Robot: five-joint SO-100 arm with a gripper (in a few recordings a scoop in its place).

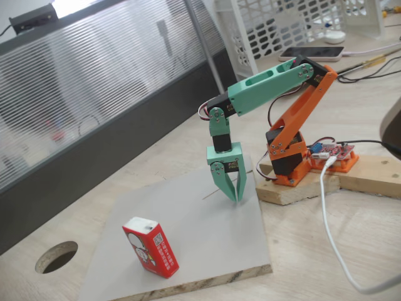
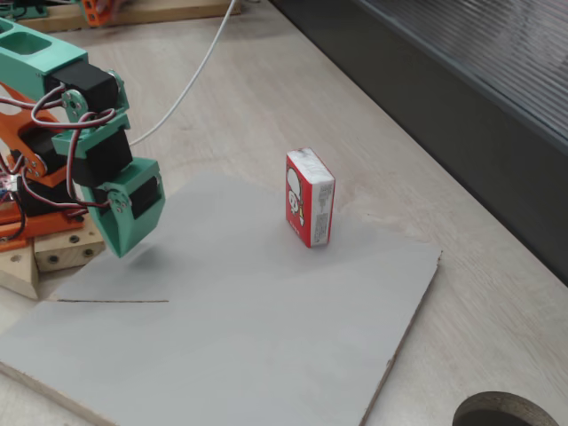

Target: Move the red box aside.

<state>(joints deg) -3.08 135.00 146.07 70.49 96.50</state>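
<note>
I am at the reach step: nothing is held yet, and the red box (image 1: 150,246) stands untouched on the grey board (image 1: 207,244). In a fixed view it sits at the near left part of the board, upright on a narrow end with its white top flap up, tilted a little. In another fixed view (image 2: 310,198) it stands toward the far side of the board, its cartoon face turned to the left, and nothing touches it.

My gripper (image 1: 231,191) hangs pointing straight down over the far right part of the board, close to my orange base (image 1: 289,157), well apart from the box. My two green fingers come nearly together at their tips with only a thin slot between them higher up, so I judge my jaws all but closed and empty. In the other fixed view (image 2: 126,222) I see my gripper side on, and the gap cannot be read there.

Next I judge I must swing out across the board toward the box. To grip it I would need to spread my fingers first; to push it I could stay as I am and come in low against a broad face. The box is tall and narrow, so a high nudge may tip it over.
</note>
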